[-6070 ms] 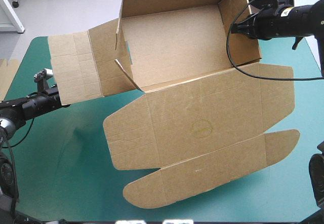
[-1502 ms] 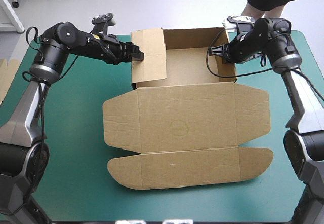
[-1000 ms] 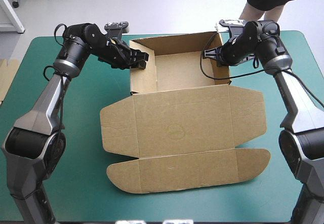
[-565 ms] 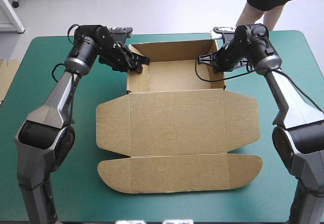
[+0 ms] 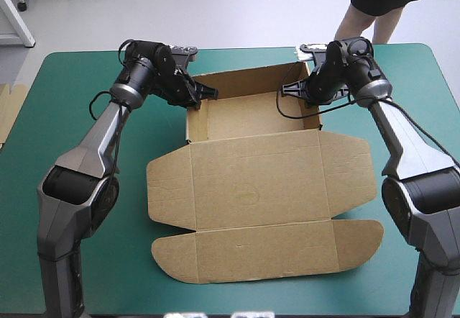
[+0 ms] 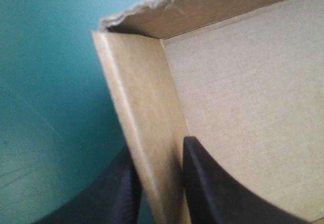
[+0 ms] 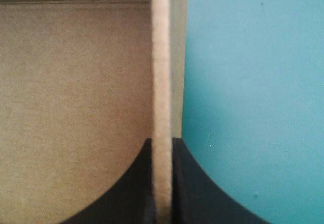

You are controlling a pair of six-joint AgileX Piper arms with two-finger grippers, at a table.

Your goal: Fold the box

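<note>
**Astride both side walls of the open tray**

Finds the box [image 5: 251,116] at the centre of the high view, on the teal-green cover [image 5: 72,188]. Shows it as an open tray in the upper centre of the frame, walls raised. Shows the lid [image 5: 259,181] lying flat toward the lower edge, with side flaps spread left and right and a rounded end flap nearest the bottom.

Places the left gripper [image 5: 205,96] at the tray's upper left corner and the right gripper [image 5: 305,93] at its upper right corner.

In the left wrist view, has the pincer partly open over the left side wall [image 6: 147,133] near the far corner. Puts one black finger [image 6: 212,193] inside the tray and the other outside, over the cover.

In the right wrist view, has the pincer narrow and pinched on the right side wall [image 7: 162,72], with tray floor on one side and cover on the other.

Leaves a strip of more board [image 5: 8,116] at the left edge of the frame, beside the table.
</note>
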